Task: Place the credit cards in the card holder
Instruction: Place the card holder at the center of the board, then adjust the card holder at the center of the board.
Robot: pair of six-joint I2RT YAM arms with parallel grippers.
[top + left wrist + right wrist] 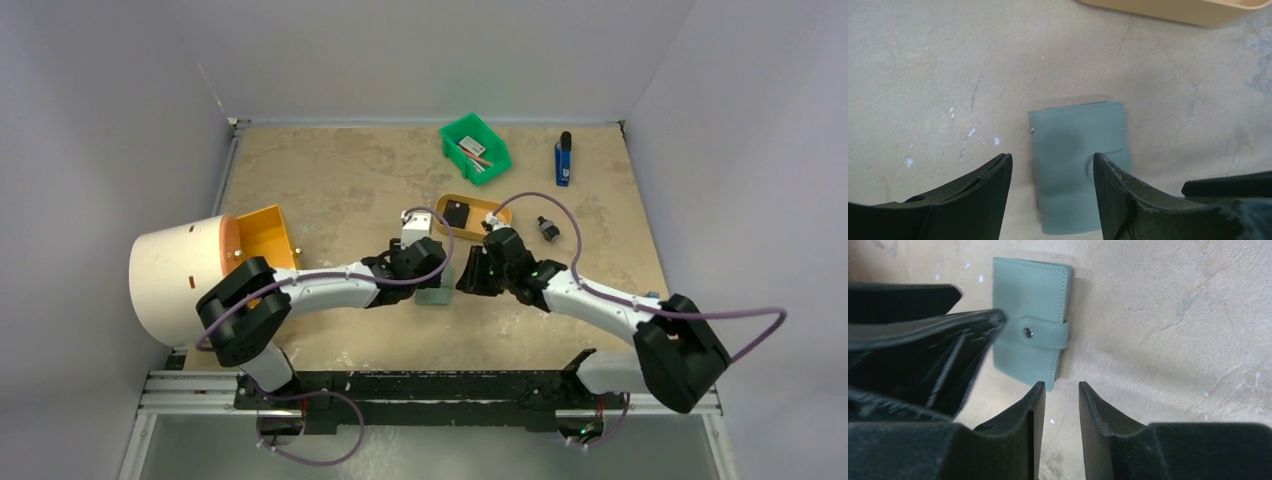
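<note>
The card holder (1075, 165) lies shut and flat on the table, grey-green, its strap snapped by a round button (1027, 332). My left gripper (1050, 162) hovers over it, open, with nothing held; its right fingertip (1108, 172) overlaps the strap. My right gripper (1060, 386) sits just off the holder's (1030, 310) near corner, jaws narrowly apart around bare table. One black credit card (458, 213) lies in the tan oval tray (495, 212) behind both grippers. From above, the card holder (436, 294) shows between the left gripper (438, 272) and right gripper (470, 278).
A green bin (475, 148) with small items stands at the back. A blue object (563, 160) and a small black knob (546, 228) lie to the right. An orange bin (265, 237) and a large pale cylinder (180, 280) stand at the left. The tray's rim (1173, 10) is close ahead.
</note>
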